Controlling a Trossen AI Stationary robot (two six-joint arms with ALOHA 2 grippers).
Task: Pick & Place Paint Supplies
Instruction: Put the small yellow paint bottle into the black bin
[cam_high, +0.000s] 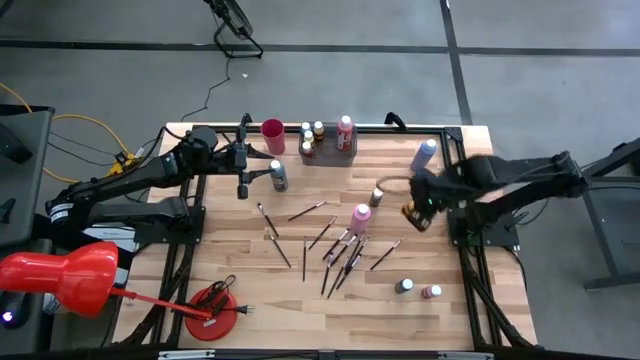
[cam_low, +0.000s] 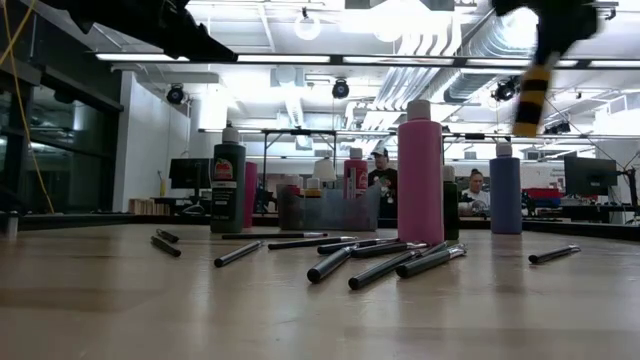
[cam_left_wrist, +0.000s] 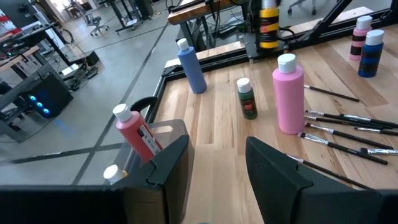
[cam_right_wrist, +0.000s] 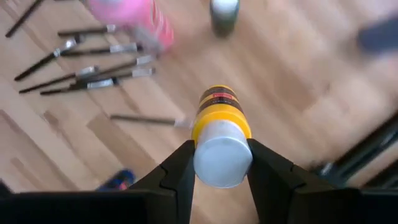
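Grey floor (cam_high: 520, 90), bright ceiling lights (cam_low: 310, 25)

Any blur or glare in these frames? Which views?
Right wrist view: the yellow bottle clamped in the right tool is sharp, the pink bottle and brushes behind smear. High view: the right arm is blurred. Low view: ceiling lights glare; the near table is soft. Left wrist view: crisp, no glare.
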